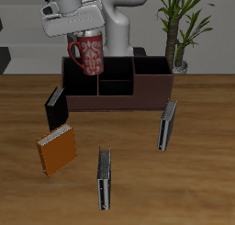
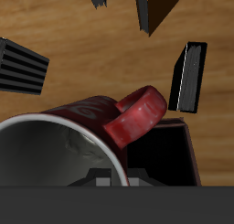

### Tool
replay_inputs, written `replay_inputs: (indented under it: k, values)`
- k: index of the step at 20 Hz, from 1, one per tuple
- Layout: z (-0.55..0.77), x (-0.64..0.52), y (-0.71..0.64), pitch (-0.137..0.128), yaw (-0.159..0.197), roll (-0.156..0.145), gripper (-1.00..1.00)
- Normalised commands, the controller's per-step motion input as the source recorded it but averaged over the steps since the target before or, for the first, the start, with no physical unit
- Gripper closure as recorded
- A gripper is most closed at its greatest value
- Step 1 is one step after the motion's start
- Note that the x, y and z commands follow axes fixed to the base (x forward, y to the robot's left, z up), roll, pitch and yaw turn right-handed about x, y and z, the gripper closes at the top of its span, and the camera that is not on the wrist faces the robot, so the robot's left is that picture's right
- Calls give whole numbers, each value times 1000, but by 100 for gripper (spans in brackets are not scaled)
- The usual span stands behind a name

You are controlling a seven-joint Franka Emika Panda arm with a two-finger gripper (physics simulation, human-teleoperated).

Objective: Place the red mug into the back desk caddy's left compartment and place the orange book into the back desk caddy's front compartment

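My gripper [image 1: 81, 31] grips the red mug [image 1: 89, 54] tilted above the caddy [image 1: 117, 86], seemingly over its end compartment [image 1: 77, 80], so I should level it, then lower slowly.

Hand [image 1: 83, 36] clamped, raised, pointing down

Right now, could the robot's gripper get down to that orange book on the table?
Probably not at once: the gripper is shut on the red mug, held over the back desk caddy. Once that is set down, the orange book lies in the open with nothing on it.
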Motion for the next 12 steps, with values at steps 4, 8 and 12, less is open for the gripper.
replay_inputs:
  k: [4,8,12]
  values:
    - [18,-206,-270,-25,43,-34,100]
    - [-44,-130,-253,11,-1,-32,100]
    - [-70,-129,-234,17,-17,-32,100]
